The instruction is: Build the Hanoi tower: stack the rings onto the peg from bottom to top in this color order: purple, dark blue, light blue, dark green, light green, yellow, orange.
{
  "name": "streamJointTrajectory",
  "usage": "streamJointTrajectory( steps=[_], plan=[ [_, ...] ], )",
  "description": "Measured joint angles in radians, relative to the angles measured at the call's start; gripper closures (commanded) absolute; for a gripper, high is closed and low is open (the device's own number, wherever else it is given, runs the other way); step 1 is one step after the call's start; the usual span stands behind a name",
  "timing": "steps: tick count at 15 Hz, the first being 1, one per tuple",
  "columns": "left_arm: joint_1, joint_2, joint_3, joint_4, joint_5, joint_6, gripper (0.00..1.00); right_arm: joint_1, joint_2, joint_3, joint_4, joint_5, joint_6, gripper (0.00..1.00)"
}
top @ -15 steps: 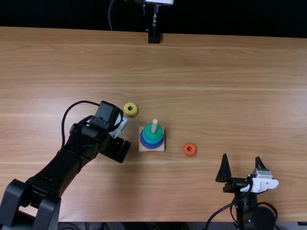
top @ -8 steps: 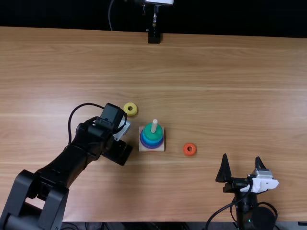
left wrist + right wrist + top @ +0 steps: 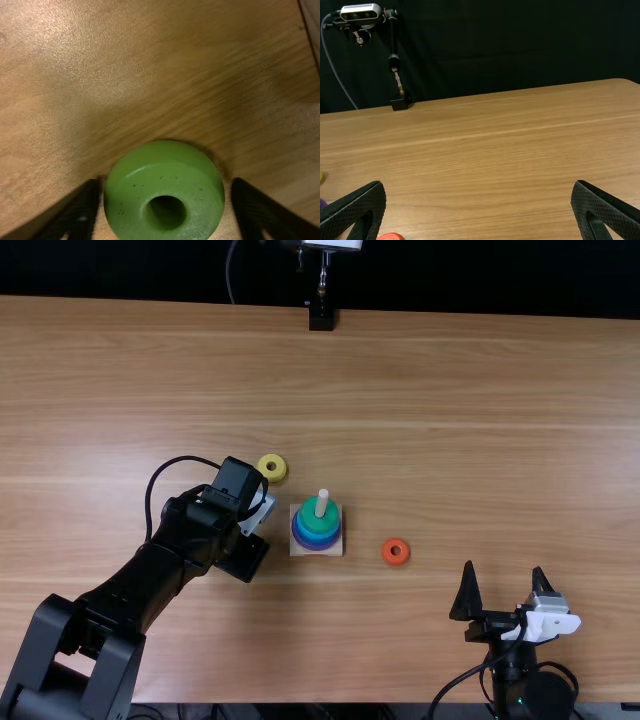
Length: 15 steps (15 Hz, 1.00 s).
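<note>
Top view: on the counter (image 3: 480, 390), the peg (image 3: 322, 502) wears green (image 3: 307, 512), blue (image 3: 316, 534) and purple (image 3: 318, 545) rings. From the peg, the yellow ring (image 3: 262, 470) is between 10 and 11 o'clock, the orange ring (image 3: 387, 553) near 4. The left claw (image 3: 243, 556) is at 8, the right claw (image 3: 505, 570) farther off, past 3.

Left wrist view: the light green ring (image 3: 127, 210) sits between the left claw's spread fingers (image 3: 90, 200); I can't tell if both touch it.

Right wrist view: the right claw (image 3: 477, 187) is wide.

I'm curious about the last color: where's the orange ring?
In the top view, the orange ring lies on the table, a little right of the tower's square base.
</note>
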Motion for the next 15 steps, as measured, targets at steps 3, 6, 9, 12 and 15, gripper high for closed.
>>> streamJointTrajectory(
  steps=[3, 6, 9, 12, 15],
  plan=[
    [0.0, 0.0, 0.021, -0.079, -0.001, 0.0, 1.0, 0.0, 0.0, 0.0, 0.0, 0.0, 0.0, 0.0],
    [0.0, 0.006, 0.205, -0.298, -0.001, 0.0, 1.0, 0.0, 0.0, 0.0, 0.0, 0.0, 0.0, 0.0],
    [0.0, 0.006, 0.451, -0.525, -0.001, 0.0, 1.0, 0.0, 0.0, 0.0, 0.0, 0.0, 0.0, 0.0],
    [0.0, 0.026, 0.711, -0.735, 0.0, -0.003, 1.0, 0.0, 0.0, 0.0, 0.0, 0.0, 0.0, 0.0],
    [-0.027, 0.106, 0.901, -0.827, 0.0, -0.005, 1.0, 0.0, 0.0, 0.0, 0.0, 0.0, 0.0, 0.0]
  ],
)
